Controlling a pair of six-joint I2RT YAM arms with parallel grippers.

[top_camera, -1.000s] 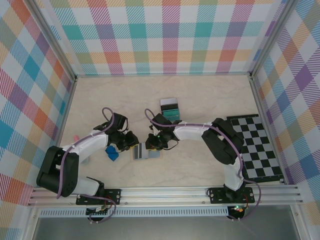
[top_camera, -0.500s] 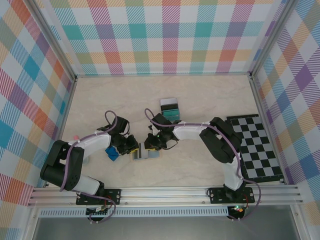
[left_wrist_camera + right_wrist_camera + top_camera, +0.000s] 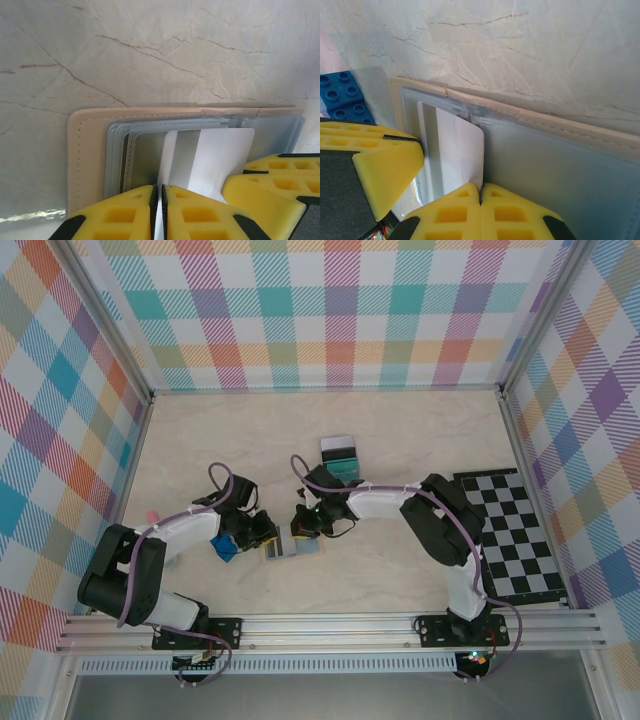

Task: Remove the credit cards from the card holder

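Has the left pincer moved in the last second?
Yes, slightly. In the top view the left pincer has slid toward the near edge, judged against the blue block, which stayed put. That brings it closer to the holder.

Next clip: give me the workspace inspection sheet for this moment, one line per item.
Surface: marble-look table, flat.
Job's things: card holder lies open between the arms. A pale card sticks out of its pocket. Loose cards are stacked farther back.
Clutter: blue block beside the holder; checkered mat at right; small pink item at left, too small to identify.
Grippers: left gripper slightly open at the holder's near edge, what it pinches, if anything, unclear; right gripper shut on the pale card's corner.
Cables: purple cables run along both arms, clear of the holder.
Surroundings: plaid walls; metal rail in front.
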